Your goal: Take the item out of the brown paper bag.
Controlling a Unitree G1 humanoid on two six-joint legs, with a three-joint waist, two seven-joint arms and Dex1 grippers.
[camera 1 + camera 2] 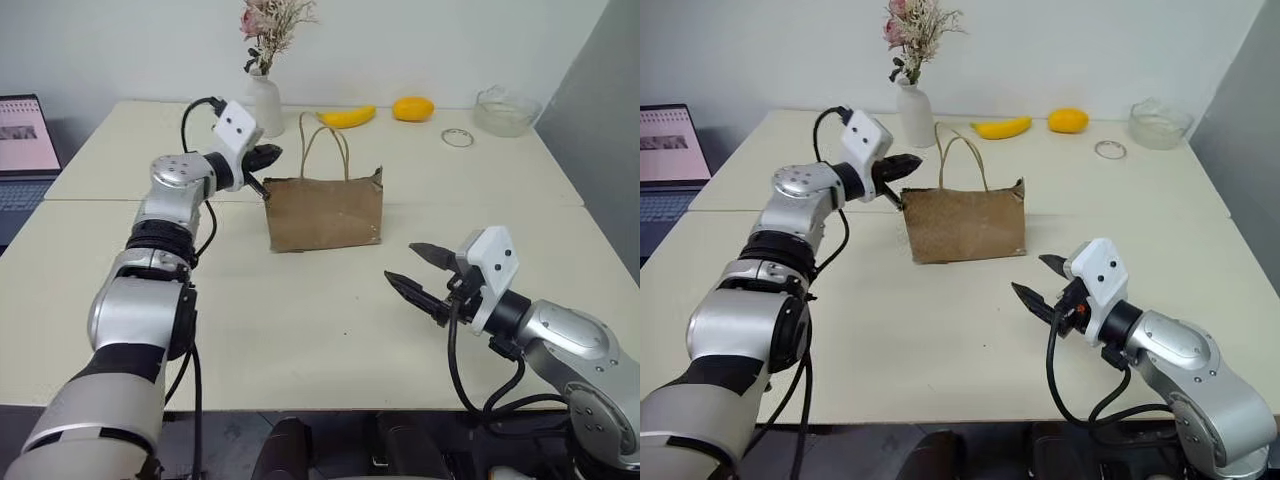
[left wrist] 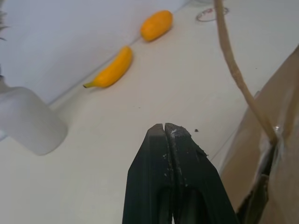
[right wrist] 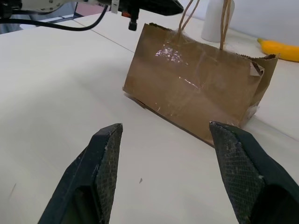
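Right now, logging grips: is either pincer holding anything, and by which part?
Nothing is held. The left pincer is shut on nothing beside the brown paper bag; the right pincer is open, short of it.

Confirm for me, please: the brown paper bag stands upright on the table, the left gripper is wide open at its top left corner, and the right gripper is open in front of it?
Not quite: the left gripper is shut, as the left wrist view shows. The brown paper bag does stand upright, and the right gripper is open in front of it.

Cream table [image 1: 300, 330], white wall [image 1: 130, 45] behind, laptop [image 1: 25, 150] at left.
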